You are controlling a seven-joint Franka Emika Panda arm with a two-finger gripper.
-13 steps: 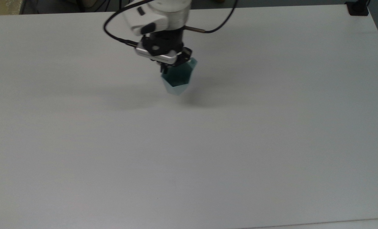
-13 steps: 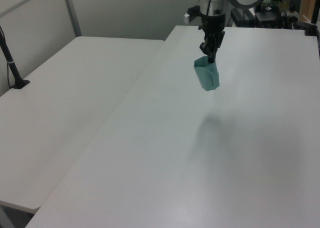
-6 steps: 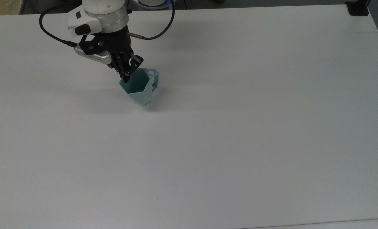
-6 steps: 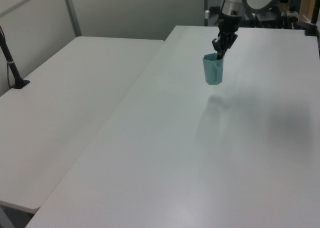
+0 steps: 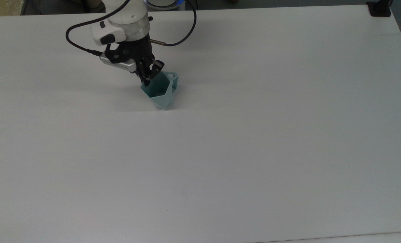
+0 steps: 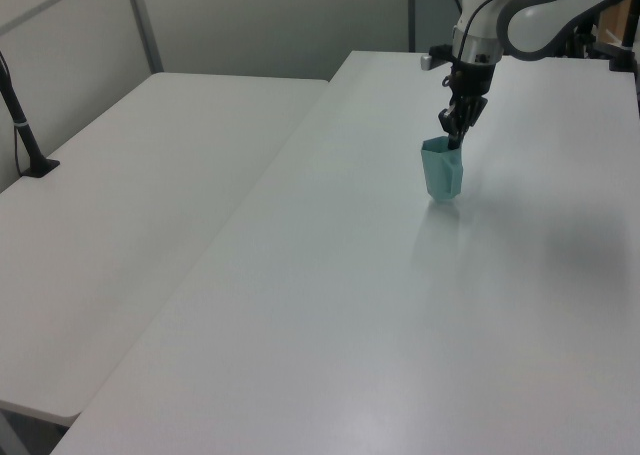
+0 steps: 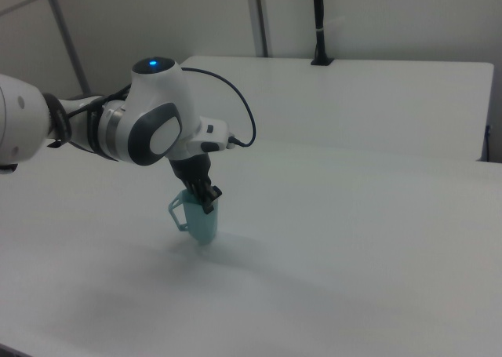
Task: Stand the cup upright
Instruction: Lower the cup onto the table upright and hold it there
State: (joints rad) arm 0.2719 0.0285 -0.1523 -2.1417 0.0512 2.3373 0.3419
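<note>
Cup (image 5: 161, 91) has swung from tilted to mouth-up, upper left of the top view, end effector (image 5: 147, 79) pinching its rim, base basically on the surface (image 5: 254, 152). Nearly done.

Cup (image 5: 161, 92) upright on table (image 5: 254, 152), gripper (image 5: 147, 81) at rim, seemingly clamped.

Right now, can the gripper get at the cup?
Yes, it looks so: the gripper is already clamped on the rim of the cup, which stands mouth up on the bare table, with nothing between them.
</note>
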